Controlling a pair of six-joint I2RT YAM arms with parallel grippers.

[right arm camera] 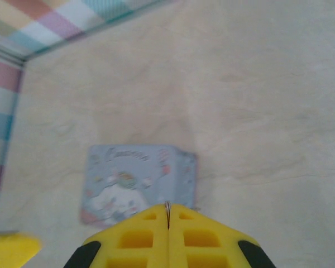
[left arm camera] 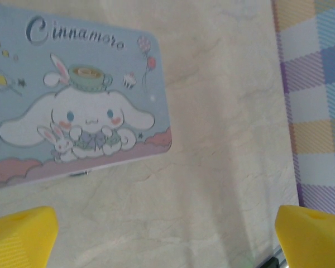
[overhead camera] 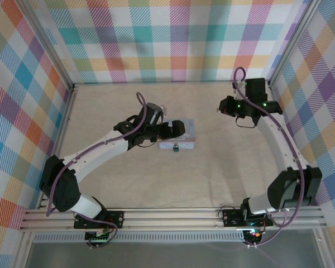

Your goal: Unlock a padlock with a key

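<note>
The pale blue cartoon-printed tin lies mid-table. The padlock is a tiny dark piece on the tin's near rim, and a sliver of it peeks out at the lid's lower edge. My left gripper hovers over the tin, open, its yellow fingertips far apart with bare table between them. My right gripper is held off to the tin's right, shut on the key, a thin metal edge at the seam of the pads. From there the tin lies just ahead.
Checked walls and a metal frame close in the pale tabletop on three sides. One yellow tip of the left gripper shows at the lower left of the right wrist view.
</note>
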